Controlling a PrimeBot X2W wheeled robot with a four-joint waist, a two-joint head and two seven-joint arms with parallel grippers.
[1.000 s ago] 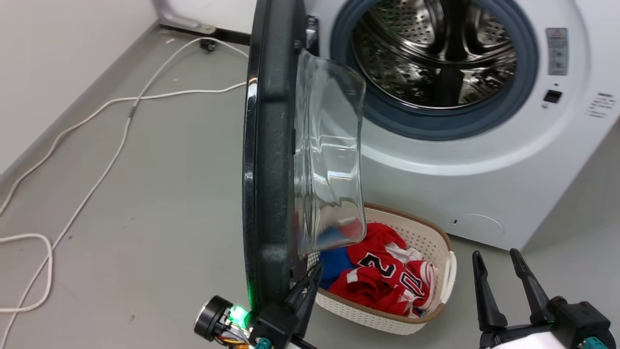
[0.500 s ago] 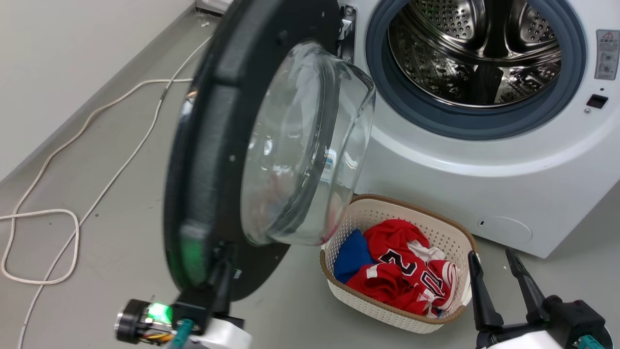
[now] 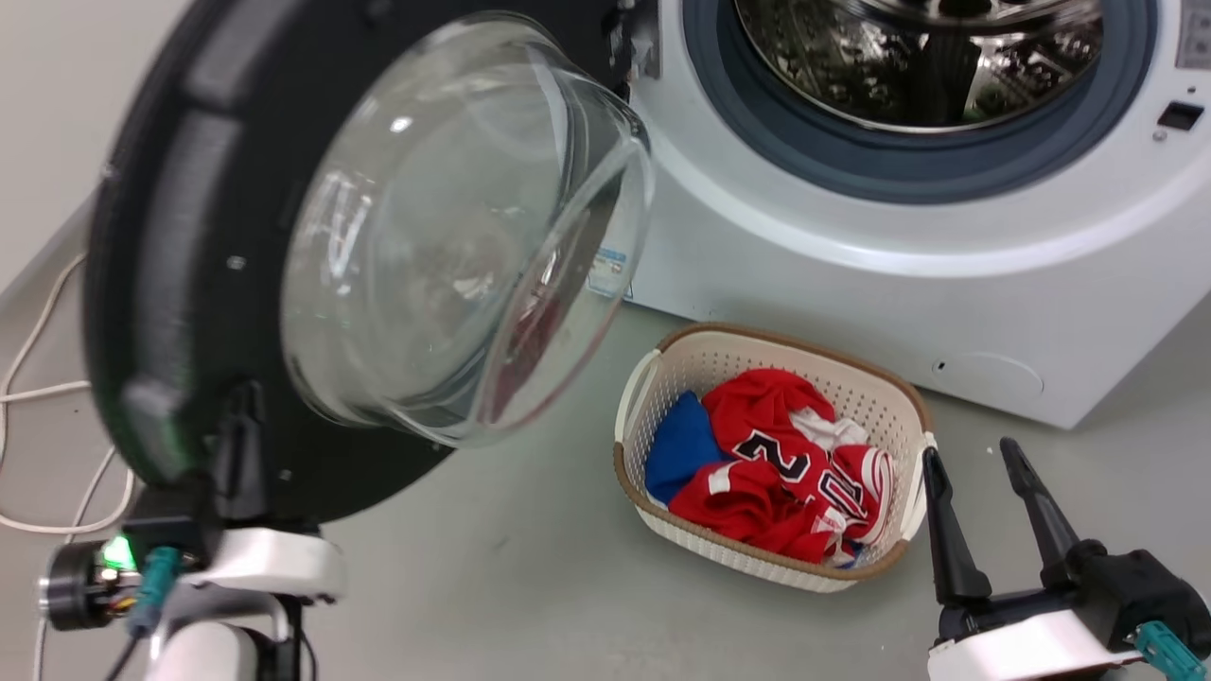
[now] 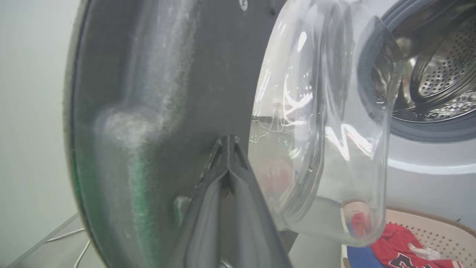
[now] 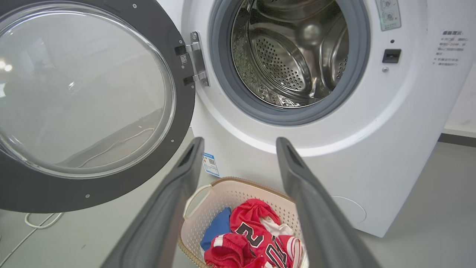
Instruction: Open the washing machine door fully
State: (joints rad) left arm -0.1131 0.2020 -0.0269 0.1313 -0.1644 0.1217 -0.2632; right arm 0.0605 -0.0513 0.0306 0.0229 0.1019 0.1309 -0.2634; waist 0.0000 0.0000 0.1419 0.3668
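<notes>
The washing machine door [image 3: 161, 284] stands swung out to the left of the white washing machine [image 3: 851, 284], its clear glass bowl [image 3: 445, 227] bulging toward me. My left gripper [image 3: 248, 392] is shut, its tips pressed against the lower inner black rim. In the left wrist view the door [image 4: 167, 74] is close, and the left gripper [image 4: 227, 139] has both fingers together touching its black face. My right gripper [image 3: 969, 449] is open and holds nothing, at the lower right near the basket. The right wrist view shows the door [image 5: 93, 193], the machine [image 5: 390, 149] and the open right gripper [image 5: 240, 141].
A cream laundry basket [image 3: 728, 364] with red and blue clothes sits on the grey floor in front of the machine, between the two grippers. A white cable [image 3: 28, 388] loops on the floor at the far left beside the wall [image 3: 47, 95].
The door has swung from edge-on to wide out to the left, my left gripper moving left with it. The head view has shifted too. The right gripper stays open.
</notes>
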